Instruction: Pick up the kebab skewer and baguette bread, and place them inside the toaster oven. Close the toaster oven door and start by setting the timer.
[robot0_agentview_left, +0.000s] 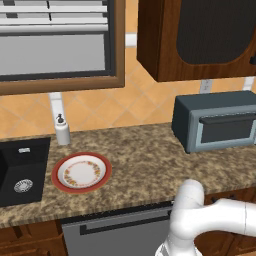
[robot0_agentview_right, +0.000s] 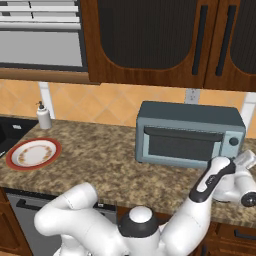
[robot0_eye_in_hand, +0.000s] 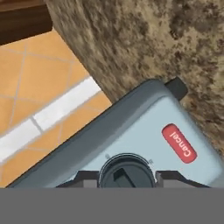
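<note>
Speckled brown stone counter (robot0_agentview_left: 145, 160) is carrying the boxy grey-blue metal toaster oven (robot0_agentview_left: 215, 121) at the far right of the left base view, its dark-glass door (robot0_agentview_left: 226, 129) standing shut; a red-rimmed round plate (robot0_agentview_left: 81, 172) is lying well to its left, near a black sink (robot0_agentview_left: 20, 170).

Right base view is showing the white arm reaching to the oven's right end, where the round timer knob (robot0_agentview_right: 233, 141) is sitting.

Hand view is showing the tool (robot0_eye_in_hand: 127, 177) flanking the dark knob, a fingertip (robot0_eye_in_hand: 85, 179) on either side; whether it is pinching it, I cannot tell. A red Cancel button (robot0_eye_in_hand: 179, 143) is sitting just beside.
</note>
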